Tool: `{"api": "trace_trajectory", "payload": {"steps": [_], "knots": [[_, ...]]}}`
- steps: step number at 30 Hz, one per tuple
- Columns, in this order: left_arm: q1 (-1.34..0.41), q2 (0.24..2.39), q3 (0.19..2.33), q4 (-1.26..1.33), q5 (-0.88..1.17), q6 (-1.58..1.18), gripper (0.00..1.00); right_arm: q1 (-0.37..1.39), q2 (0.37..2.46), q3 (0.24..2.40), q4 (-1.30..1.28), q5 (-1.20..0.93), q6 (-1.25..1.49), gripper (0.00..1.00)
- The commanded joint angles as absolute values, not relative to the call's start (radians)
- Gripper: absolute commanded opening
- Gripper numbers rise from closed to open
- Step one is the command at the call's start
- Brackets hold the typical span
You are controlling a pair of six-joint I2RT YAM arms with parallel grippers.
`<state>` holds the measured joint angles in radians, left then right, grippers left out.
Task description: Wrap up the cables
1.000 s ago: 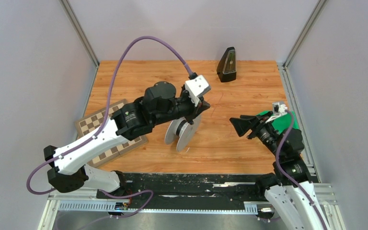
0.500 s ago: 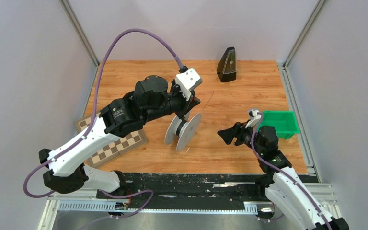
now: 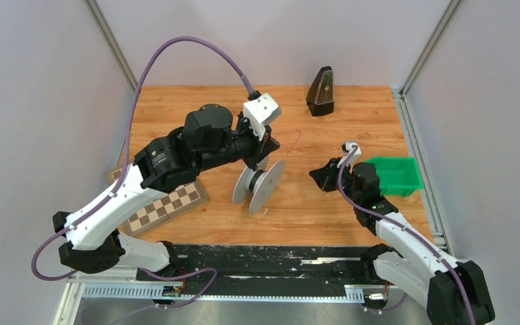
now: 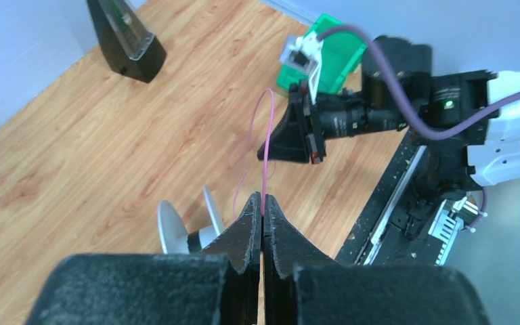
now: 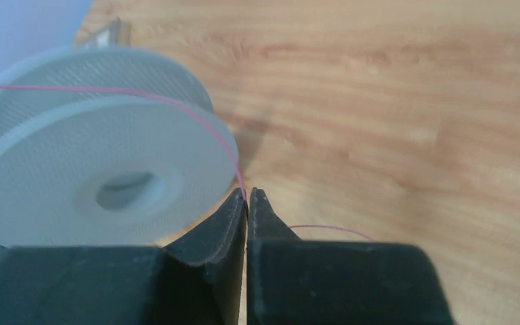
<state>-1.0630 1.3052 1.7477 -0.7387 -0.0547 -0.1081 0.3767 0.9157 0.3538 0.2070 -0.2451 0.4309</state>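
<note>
While the white spool (image 3: 258, 185) stands on its rims near the middle of the tabletop (image 3: 352, 115), a thin pink cable (image 4: 268, 128) loops above it. The left gripper (image 4: 263, 202), over the spool's far side, is pinched tight on the cable. The right gripper (image 5: 246, 196), facing the spool from the right, clamps it too.

My left arm (image 3: 118, 200) reaches from the table's near left corner toward its middle, with my left gripper (image 4: 263, 203) pressed shut on the pink wire (image 4: 266, 152). My right arm (image 3: 396, 227) stretches low from the near right corner. My right gripper (image 5: 246, 196) points left, jaws closed on the same wire.
</note>
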Motion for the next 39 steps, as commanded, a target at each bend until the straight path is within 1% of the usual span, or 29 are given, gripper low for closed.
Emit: {"api": "trace_trajectory", "payload": {"steps": [1,4,7,11,16,20,24,28,31,33,34,36,39], "knots": [[-1.048,1.282,1.810,-0.849,-0.145,-0.114,0.00,0.382,0.885,0.586,0.161,-0.184,0.387,0.01],[-1.047,1.232,1.769,-0.864,-0.190,-0.097,0.00,0.382,0.887,0.749,0.108,-0.201,0.360,0.00],[-1.043,1.196,1.729,-0.863,-0.181,-0.103,0.00,0.383,0.908,0.868,0.103,-0.187,0.308,0.00],[-1.042,1.183,1.742,-0.910,-0.153,-0.109,0.00,0.381,0.969,0.969,0.154,-0.130,0.187,0.00],[-1.037,1.163,1.736,-0.932,-0.168,-0.126,0.00,0.381,1.066,1.084,0.213,-0.152,0.059,0.00],[-1.023,1.146,1.679,-0.904,-0.159,-0.137,0.00,0.381,1.115,1.110,0.244,-0.131,0.006,0.01],[-1.005,1.156,1.608,-0.877,-0.077,-0.156,0.00,0.361,1.152,1.046,0.251,-0.074,-0.085,0.02],[-0.989,1.194,1.580,-0.879,-0.039,-0.151,0.00,0.283,1.200,0.988,0.248,-0.063,-0.062,0.04],[-0.971,1.217,1.562,-0.860,0.001,-0.163,0.00,0.221,1.233,0.981,0.170,-0.157,0.042,0.14],[-0.958,1.225,1.543,-0.846,0.036,-0.175,0.00,0.219,1.236,0.979,0.072,-0.223,0.092,0.26],[-0.948,1.227,1.524,-0.841,0.055,-0.183,0.00,0.219,1.231,0.968,0.030,-0.271,0.114,0.33],[-0.933,1.237,1.495,-0.824,0.087,-0.193,0.00,0.218,1.206,0.927,-0.045,-0.378,0.157,0.44],[-0.910,1.254,1.472,-0.807,0.119,-0.197,0.00,0.221,1.120,0.830,-0.081,-0.525,0.197,0.53]]}}
